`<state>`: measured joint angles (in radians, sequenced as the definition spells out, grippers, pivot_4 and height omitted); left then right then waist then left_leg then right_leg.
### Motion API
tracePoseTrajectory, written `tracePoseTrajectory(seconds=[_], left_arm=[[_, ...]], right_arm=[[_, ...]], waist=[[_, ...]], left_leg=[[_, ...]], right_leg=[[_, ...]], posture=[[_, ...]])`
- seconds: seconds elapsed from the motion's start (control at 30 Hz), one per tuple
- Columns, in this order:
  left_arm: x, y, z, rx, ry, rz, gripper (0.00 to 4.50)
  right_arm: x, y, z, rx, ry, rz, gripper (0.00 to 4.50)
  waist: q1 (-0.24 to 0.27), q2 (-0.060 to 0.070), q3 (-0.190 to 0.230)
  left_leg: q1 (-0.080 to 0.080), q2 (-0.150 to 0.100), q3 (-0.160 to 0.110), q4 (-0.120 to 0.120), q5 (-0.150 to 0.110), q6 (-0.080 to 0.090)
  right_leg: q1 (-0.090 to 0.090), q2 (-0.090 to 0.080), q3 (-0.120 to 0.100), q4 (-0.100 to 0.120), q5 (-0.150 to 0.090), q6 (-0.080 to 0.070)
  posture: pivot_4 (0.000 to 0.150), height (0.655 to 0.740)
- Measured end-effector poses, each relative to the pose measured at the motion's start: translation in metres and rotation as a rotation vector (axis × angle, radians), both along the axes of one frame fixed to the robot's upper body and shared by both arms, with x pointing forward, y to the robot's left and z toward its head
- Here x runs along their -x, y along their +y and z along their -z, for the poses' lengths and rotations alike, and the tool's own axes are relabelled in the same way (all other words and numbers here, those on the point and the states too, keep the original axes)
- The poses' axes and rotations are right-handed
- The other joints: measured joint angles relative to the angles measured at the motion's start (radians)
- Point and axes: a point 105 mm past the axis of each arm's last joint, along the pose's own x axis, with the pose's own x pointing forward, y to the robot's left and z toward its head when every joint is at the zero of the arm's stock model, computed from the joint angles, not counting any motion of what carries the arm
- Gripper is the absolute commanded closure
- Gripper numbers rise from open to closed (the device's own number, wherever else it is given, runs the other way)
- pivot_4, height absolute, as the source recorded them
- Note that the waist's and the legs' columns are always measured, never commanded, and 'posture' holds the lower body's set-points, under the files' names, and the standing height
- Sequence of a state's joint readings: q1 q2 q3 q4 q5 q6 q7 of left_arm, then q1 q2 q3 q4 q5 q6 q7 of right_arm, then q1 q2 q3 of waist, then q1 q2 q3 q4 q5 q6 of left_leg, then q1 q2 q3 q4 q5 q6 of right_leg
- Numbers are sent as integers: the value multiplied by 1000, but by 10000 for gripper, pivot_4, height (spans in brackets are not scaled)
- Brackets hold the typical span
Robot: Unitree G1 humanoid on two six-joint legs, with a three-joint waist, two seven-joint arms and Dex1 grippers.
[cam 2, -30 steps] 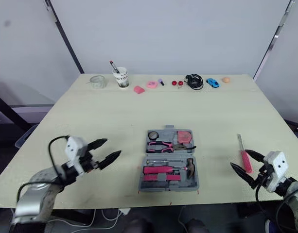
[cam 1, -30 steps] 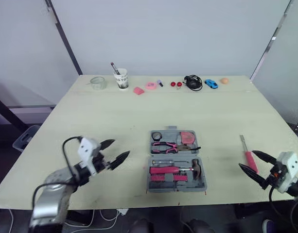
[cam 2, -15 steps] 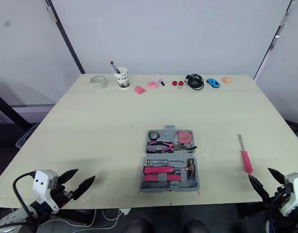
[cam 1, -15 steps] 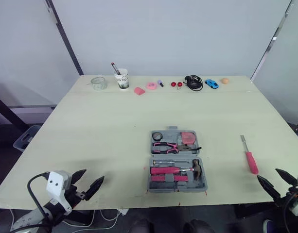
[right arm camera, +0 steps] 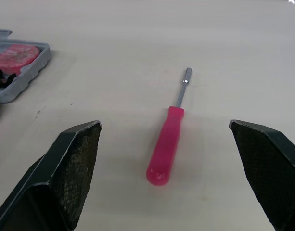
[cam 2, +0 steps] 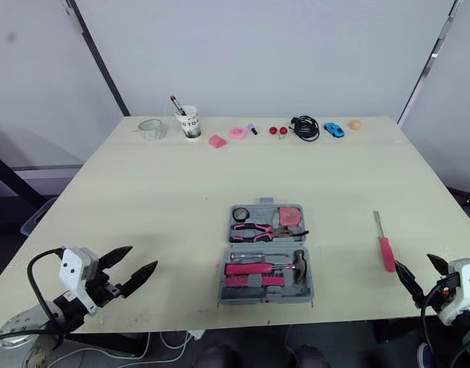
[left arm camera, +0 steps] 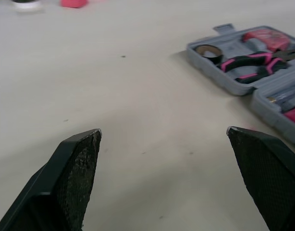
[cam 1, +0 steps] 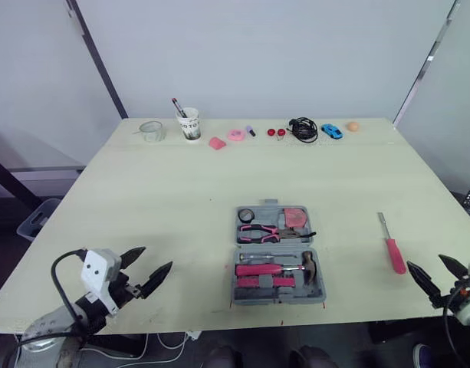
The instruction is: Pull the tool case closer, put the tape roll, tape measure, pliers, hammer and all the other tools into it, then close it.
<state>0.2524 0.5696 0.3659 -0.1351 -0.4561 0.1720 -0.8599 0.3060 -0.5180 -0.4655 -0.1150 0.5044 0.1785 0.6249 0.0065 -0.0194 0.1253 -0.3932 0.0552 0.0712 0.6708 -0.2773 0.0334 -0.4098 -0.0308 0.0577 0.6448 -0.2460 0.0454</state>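
Note:
The grey tool case [cam 1: 236, 238] lies open at the table's front centre. It holds a tape roll [cam 1: 248, 215], pink-handled pliers [cam 1: 259, 230], a red tape measure [cam 1: 297, 218] and a pink-handled hammer [cam 1: 277, 268]. A pink screwdriver [cam 1: 393, 249] lies on the table to the right of the case. My left gripper [cam 1: 156, 257] hangs open over the front left edge, well left of the case [left arm camera: 200, 50]. My right gripper [cam 1: 425, 262] is open at the front right edge, just short of the screwdriver [right arm camera: 166, 147]. Neither holds anything.
Along the far edge stand a clear cup [cam 1: 151, 130], a white cup with pens [cam 1: 190, 125], a pink ring [cam 1: 236, 135], a black cable [cam 1: 303, 129], a blue toy car [cam 1: 331, 131] and an orange ball [cam 1: 352, 126]. Bare tabletop lies between them and the case.
Both arms drew back to the table's front edge, then came slightly up and forward again. Both grippers stayed open. The case and screwdriver have not moved.

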Motion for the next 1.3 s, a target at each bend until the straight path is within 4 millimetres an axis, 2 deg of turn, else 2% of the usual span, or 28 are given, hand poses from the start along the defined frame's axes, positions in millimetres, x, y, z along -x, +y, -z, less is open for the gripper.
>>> tracePoseTrajectory(seconds=[0.23, 0.43, 0.6, 0.93, 1.07, 1.1, 1.2, 1.3], left_arm=[[-21, -44, -36, -21, -96, 247, 476], [-22, -62, -51, -32, -104, 383, 476], [-24, -89, -84, -43, -194, 550, 476], [-12, -116, -106, -11, -190, 727, 476], [-10, -123, -117, -8, -207, 770, 476], [-10, -123, -117, -5, -203, 776, 0], [-9, -124, -117, -1, -198, 781, 0], [-9, -126, -116, -3, -196, 795, 0]], right_arm=[[-38, 12, -3, 79, 66, -11, 0], [-51, 1, 5, 80, 151, 58, 0], [-71, 2, 10, 57, 212, 82, 0], [-89, 3, 39, 14, 337, 135, 0], [-95, 12, 46, -3, 371, 116, 0], [-96, 13, 45, -6, 370, 115, 5311], [-98, 13, 46, -9, 363, 119, 16507], [-99, 13, 47, 1, 360, 117, 31077]], waist=[[-5, 0, 0], [-12, 0, 1], [-19, 0, 0], [-21, 0, 1], [-21, 0, 1], [-21, 0, 1], [-23, 0, 1], [-24, 0, 1]], left_leg=[[0, -1, 0, 0, 0, 0], [-1, -2, 2, -1, 0, 0], [0, -3, 2, 0, 0, 0], [-1, -3, 2, 0, 0, 0], [-1, -3, 1, 0, 0, 0], [-1, -3, 2, 0, 0, 0], [-1, -3, 2, 0, 0, 0], [-1, -2, 2, 0, 0, 0]], right_leg=[[0, 1, 0, 0, 0, 0], [0, 3, -1, -1, 0, 0], [0, 3, 1, 0, 1, 0], [0, 6, 2, -1, 2, 3], [0, 6, 2, -1, 2, 4], [0, 6, 2, -1, 2, 4], [0, 7, 2, -1, 2, 4], [0, 7, 3, -1, 2, 4]], posture=[[1500, 7400], [1500, 7400], [1500, 7400], [1500, 7400], [1500, 7400], [1500, 7400], [1500, 7400], [1500, 7400]])
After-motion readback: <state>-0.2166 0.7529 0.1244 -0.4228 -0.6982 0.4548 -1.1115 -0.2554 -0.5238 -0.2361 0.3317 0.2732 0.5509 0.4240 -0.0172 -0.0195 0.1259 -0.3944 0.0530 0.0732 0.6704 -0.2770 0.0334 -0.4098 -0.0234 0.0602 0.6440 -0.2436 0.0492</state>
